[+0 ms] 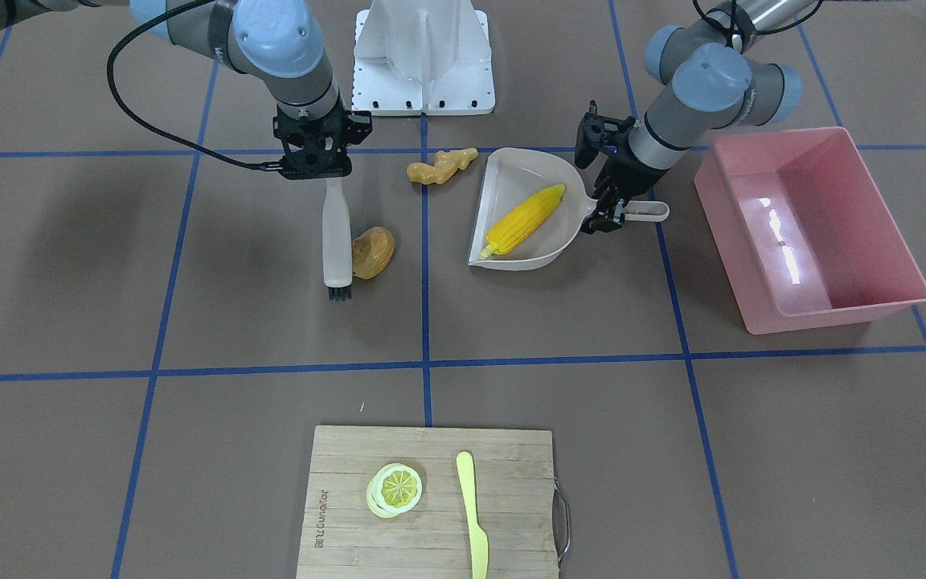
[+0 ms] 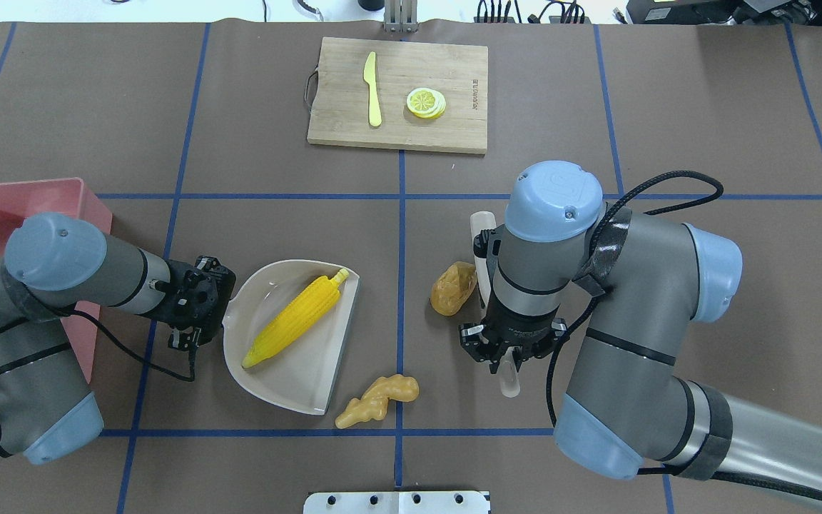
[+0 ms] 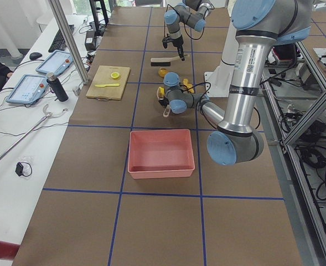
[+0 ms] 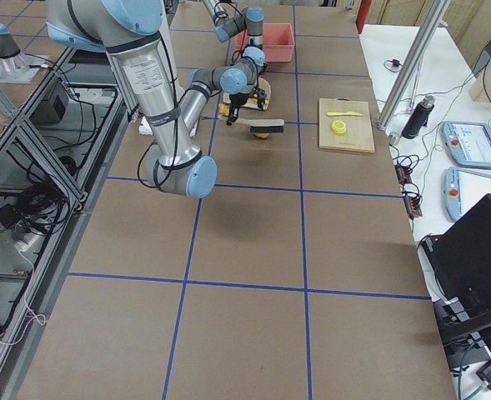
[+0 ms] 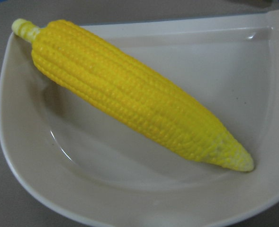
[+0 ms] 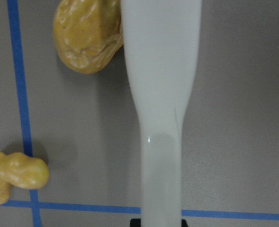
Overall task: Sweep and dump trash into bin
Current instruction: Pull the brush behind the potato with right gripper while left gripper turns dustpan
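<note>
The yellow corn cob (image 1: 523, 219) lies in the beige dustpan (image 1: 529, 167); it fills the left wrist view (image 5: 130, 94). My left gripper (image 1: 609, 211) is shut on the dustpan's handle (image 1: 648, 211). My right gripper (image 1: 322, 165) is shut on a white brush (image 1: 336, 233) held above the table, just beside the tan-brown potato (image 1: 372, 252). The ginger root (image 1: 440, 167) lies on the table between brush and dustpan, near the pan's open edge. The pink bin (image 1: 833, 312) stands beyond the left gripper, apart from the dustpan.
A wooden cutting board (image 1: 431, 458) with a lemon slice (image 1: 395, 489) and a pale yellow knife (image 1: 473, 515) lies at the table's far side. The white robot base plate (image 1: 423, 56) sits between the arms.
</note>
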`<state>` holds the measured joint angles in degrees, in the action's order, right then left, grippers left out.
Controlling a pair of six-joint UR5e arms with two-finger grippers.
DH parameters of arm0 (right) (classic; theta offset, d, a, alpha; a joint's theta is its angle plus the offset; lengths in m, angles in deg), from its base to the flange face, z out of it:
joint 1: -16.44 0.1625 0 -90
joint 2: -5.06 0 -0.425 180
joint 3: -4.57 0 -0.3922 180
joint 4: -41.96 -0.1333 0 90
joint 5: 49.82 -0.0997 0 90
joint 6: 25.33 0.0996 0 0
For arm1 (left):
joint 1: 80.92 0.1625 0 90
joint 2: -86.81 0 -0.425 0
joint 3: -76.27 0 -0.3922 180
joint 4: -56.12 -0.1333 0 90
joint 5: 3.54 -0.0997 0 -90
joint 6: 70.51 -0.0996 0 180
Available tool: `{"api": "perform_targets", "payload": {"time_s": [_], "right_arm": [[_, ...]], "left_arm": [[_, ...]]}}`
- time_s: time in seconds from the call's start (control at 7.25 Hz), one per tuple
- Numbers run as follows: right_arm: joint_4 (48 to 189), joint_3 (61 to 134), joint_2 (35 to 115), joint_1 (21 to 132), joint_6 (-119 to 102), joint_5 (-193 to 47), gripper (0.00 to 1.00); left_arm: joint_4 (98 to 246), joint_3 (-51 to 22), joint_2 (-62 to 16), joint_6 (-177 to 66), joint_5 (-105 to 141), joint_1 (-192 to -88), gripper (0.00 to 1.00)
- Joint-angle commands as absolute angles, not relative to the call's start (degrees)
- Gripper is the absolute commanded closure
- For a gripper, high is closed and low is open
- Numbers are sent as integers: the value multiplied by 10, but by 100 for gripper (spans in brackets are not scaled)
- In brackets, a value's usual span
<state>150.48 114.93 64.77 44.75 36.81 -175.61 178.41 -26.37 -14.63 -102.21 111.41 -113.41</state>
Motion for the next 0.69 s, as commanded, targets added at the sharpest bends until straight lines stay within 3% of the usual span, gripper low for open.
{"api": "perform_targets", "payload": {"time_s": [0.0, 0.55], "right_arm": [[1501, 1149, 674, 430, 367, -1752, 100], [1498, 1142, 667, 401, 374, -1754, 100]], "left_arm": [[1745, -276, -160, -1023, 1114, -1144, 100], [1679, -262, -217, -1062, 1113, -1166, 100]]}}
